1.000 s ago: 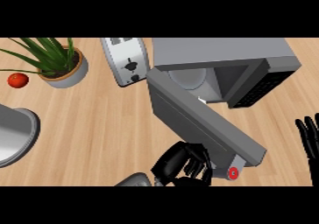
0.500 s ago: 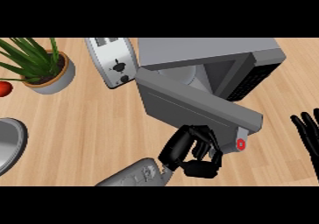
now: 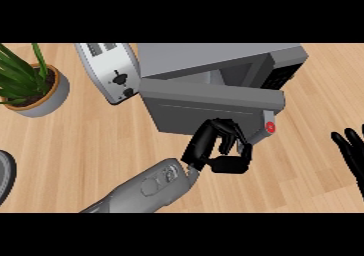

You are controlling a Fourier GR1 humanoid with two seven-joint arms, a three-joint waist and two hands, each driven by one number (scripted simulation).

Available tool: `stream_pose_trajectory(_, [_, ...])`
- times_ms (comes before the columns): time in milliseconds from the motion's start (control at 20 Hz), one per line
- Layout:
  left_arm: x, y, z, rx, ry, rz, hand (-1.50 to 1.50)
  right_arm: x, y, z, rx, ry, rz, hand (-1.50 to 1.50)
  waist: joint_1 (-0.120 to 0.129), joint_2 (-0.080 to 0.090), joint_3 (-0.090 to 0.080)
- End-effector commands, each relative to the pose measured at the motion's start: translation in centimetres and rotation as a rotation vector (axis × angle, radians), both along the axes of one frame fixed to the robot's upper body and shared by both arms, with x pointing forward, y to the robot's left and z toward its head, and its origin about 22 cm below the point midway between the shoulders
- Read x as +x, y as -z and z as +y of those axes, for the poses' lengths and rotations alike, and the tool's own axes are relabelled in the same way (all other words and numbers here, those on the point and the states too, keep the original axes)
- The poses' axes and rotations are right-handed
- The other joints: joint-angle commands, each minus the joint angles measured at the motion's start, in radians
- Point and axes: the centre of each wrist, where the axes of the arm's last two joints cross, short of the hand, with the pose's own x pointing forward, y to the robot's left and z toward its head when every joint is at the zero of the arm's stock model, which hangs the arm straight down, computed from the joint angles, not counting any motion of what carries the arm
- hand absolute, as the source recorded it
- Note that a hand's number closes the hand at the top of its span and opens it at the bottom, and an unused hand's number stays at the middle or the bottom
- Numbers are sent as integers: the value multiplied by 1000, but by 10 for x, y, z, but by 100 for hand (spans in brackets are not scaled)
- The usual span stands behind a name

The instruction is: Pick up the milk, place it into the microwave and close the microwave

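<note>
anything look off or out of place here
Only the microwave door: it hangs part open, with the left hand against its outer face. Nothing looks spilled or damaged around the toaster and potted plant. The right hand rests open at the right edge.

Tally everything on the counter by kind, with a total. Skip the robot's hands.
Microwave: 1
Toaster: 1
Potted plant: 1
Grey round dish, cut off at the left edge: 1
Total: 4
</note>
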Motion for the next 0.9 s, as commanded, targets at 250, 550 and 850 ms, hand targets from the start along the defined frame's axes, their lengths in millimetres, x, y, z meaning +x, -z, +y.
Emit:
stream_pose_trajectory(250, [31, -30, 0, -177, -123, 11, 150, 1, -13, 0, 26, -53, -2, -150, -49, 20, -4])
stream_pose_trajectory(550, [44, -34, 2, -206, -142, -2, 150, 1, -22, -3, 24, -61, -11, -150, -61, 22, -3])
stream_pose_trajectory(850, [54, -35, 4, -222, -163, -12, 150, 3, -32, -2, 20, -84, -34, -150, -72, 30, -2])
